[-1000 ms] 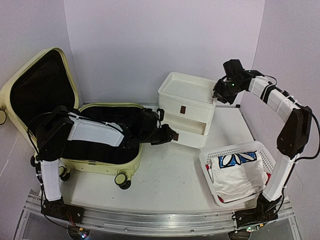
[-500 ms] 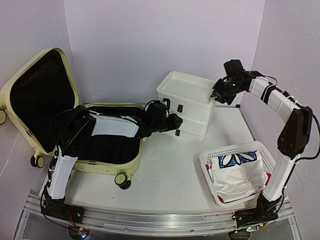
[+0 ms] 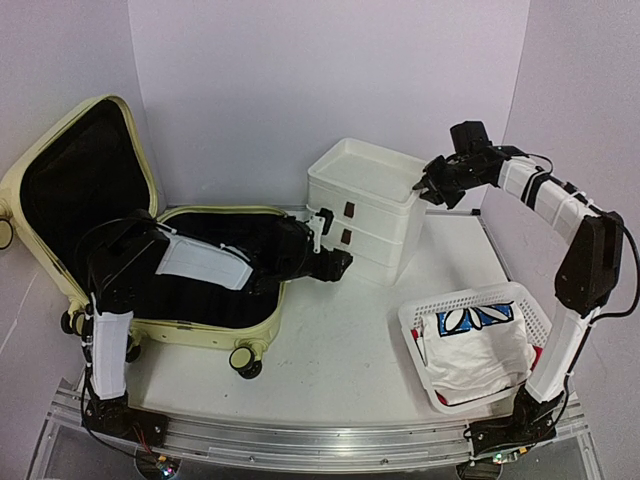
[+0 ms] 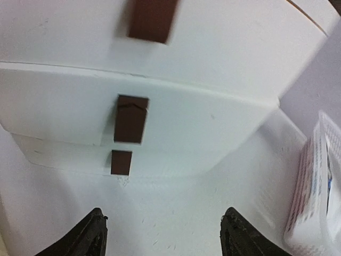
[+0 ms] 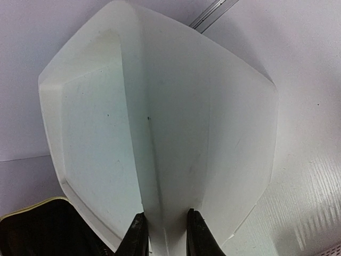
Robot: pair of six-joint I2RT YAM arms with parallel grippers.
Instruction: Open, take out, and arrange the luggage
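Observation:
The pale yellow-green luggage [image 3: 190, 332] lies open at the left, its lid standing up and its black lining showing. My left arm reaches across it. My left gripper [image 3: 335, 265] [image 4: 164, 234] hangs open just in front of the white three-drawer box [image 3: 385, 235] [image 4: 213, 117], with nothing between its fingers. All the drawers with brown handles [image 4: 131, 120] sit pushed in. My right gripper [image 3: 425, 188] [image 5: 167, 234] is shut on the rim of the box's top tray [image 5: 176, 106] at its right corner. A corner of the luggage [image 5: 32, 226] shows in the right wrist view.
A white mesh basket [image 3: 415, 320] [image 4: 311, 186] stands at the near right, holding a white cloth with a blue print [image 3: 475, 345]. The back wall runs close behind the box. The luggage wheels [image 3: 245, 360] rest near the table's front edge.
The pulled-out drawer went back into the box. My left gripper then opened and drew back a little. The box shifted slightly left. My right gripper kept its hold on the rim.

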